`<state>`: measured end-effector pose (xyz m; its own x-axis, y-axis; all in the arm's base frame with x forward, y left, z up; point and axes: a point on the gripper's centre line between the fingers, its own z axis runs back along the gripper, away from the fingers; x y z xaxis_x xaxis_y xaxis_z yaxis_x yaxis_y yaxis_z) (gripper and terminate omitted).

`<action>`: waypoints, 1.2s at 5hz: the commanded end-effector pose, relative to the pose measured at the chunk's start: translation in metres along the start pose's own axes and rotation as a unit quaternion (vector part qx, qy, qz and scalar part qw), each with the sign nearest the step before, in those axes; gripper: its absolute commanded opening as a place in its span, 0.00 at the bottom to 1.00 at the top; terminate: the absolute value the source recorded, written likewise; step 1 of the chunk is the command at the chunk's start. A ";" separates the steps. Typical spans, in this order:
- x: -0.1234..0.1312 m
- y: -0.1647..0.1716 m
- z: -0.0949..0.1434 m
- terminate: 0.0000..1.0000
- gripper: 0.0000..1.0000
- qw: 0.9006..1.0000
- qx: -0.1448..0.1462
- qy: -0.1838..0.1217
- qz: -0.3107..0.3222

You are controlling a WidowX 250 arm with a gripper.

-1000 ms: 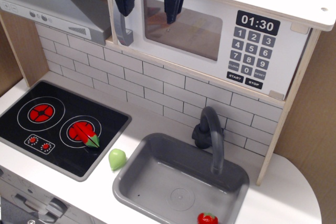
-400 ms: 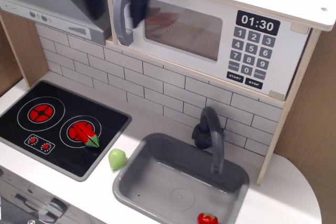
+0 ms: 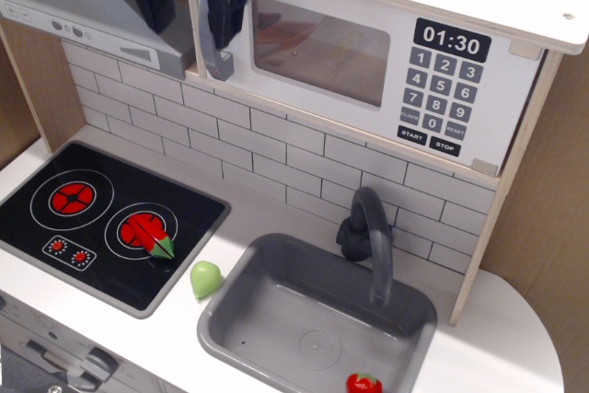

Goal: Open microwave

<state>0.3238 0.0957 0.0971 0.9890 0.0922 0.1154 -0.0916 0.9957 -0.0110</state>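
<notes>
The microwave (image 3: 368, 62), above the sink (image 3: 317, 319), is shut; the tool (image 3: 189, 8), spread wide beside its handle (image 3: 216, 52), should straddle the bar, clench, then pull outward.

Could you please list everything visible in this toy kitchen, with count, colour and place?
microwave: one, white door with clear window, upper shelf, door looks shut
handle: one, grey bar, left edge of the microwave door
keypad: one, grey keys under a black clock reading 01:30, right of the window
range hood: one, grey, upper left
stove: one, black with two red burners, counter left
red and green toy piece: one, on the right burner
green toy food: one, counter between stove and sink
sink: one, grey, counter centre
faucet: one, dark grey, behind the sink
red toy food: one, inside the sink, at the front
gripper: one, black, open, fingers either side of the handle's top
</notes>
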 end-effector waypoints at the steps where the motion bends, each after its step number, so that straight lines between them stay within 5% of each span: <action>1: 0.022 -0.003 0.010 0.00 1.00 0.997 0.016 -0.069 -0.001; 3: 0.033 -0.001 0.003 0.00 1.00 0.995 0.027 -0.101 0.000; 4: 0.033 0.000 0.004 0.00 0.00 0.994 0.012 -0.108 0.008; 6: 0.026 -0.001 0.008 0.00 0.00 0.992 0.001 -0.126 0.012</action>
<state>0.3464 0.0939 0.0880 0.9432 0.1103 0.3133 -0.1076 0.9939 -0.0260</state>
